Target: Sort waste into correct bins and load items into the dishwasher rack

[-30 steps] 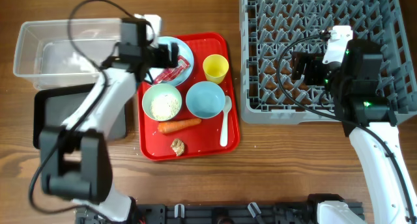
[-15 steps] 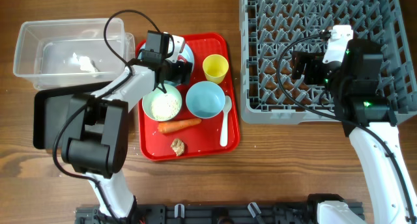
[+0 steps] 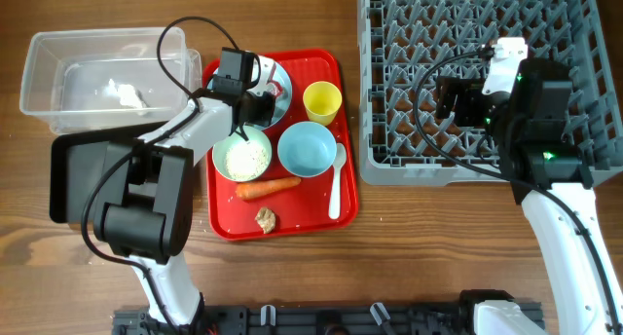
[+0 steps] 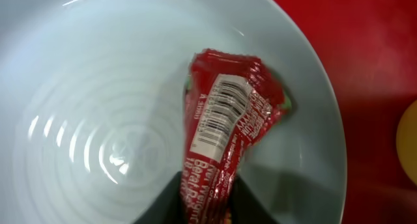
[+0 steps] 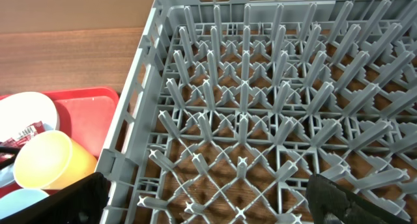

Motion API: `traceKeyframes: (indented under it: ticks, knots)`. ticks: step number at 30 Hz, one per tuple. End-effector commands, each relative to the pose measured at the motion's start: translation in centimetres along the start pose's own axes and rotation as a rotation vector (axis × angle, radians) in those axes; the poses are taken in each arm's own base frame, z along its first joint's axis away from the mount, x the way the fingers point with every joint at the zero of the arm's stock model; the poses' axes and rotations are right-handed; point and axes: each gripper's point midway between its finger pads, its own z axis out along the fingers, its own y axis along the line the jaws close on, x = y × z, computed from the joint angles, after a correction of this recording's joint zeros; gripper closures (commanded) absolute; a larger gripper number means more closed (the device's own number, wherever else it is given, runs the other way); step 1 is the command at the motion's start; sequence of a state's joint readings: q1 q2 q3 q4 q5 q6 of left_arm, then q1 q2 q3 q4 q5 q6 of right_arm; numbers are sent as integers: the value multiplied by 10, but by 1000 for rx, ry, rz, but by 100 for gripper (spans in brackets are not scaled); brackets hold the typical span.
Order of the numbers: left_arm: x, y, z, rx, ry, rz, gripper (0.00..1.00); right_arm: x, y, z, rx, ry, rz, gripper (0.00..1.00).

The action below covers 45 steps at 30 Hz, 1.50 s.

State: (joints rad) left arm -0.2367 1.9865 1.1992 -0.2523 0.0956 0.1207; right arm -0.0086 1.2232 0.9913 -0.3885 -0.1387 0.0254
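Wrapper (image 4: 228, 129) on the plate (image 4: 98, 87) is now pinched in the left claw (image 4: 207, 185), which dropped down; lift next.

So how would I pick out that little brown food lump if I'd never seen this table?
Find the red tray left of the big grey rack. Along the tray's edge nearest the robot, close beside the orange carrot, lies the brown lump. It is the smallest thing there, knobbly and tan, lying bare on the tray rather than in a dish.
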Motion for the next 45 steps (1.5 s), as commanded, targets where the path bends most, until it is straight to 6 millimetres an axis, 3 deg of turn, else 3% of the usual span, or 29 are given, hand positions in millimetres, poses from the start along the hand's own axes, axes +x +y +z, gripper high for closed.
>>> traceKeyframes:
  ticks: [1, 8, 16, 20, 23, 25, 29, 34, 35, 40, 42, 45]
  knots:
    - [-3, 1, 3, -4, -8, 8, 95, -9, 2, -4, -16, -21, 8, 1]
    - [-27, 17, -21, -33, -94, -16, 96, -9, 2, -4, -17, -22, 7, 0]
    - [-76, 57, -106, -106, -303, -72, 96, -9, 2, -4, -17, -23, 8, 0]
    - [-89, 98, -160, -182, -413, -130, 96, -10, 2, -4, -17, -24, 8, 0]
    - [-83, 132, -180, -236, -443, -211, 96, -10, 2, -4, -17, -26, 7, 0]
    - [-68, 161, -183, -268, -422, -306, 96, -10, 2, -4, -17, -27, 7, 0]
    - [-39, 197, -177, -300, -371, -459, 95, -11, 2, -4, -17, -28, 7, 0]
    - [-14, 223, -162, -315, -325, -604, 80, -10, 2, -4, -17, -27, 7, 0]
    - [-12, 224, -161, -311, -324, -634, 69, -11, 2, -4, -17, -28, 7, 0]
    - [-25, 210, -165, -273, -351, -614, 51, -11, 2, -4, -17, -28, 7, 0]
    - [-36, 195, -168, -251, -372, -580, 49, -11, 2, -4, -17, -28, 7, 0]
    - [-57, 163, -168, -203, -402, -513, 36, -11, 2, -4, -17, -28, 7, 0]
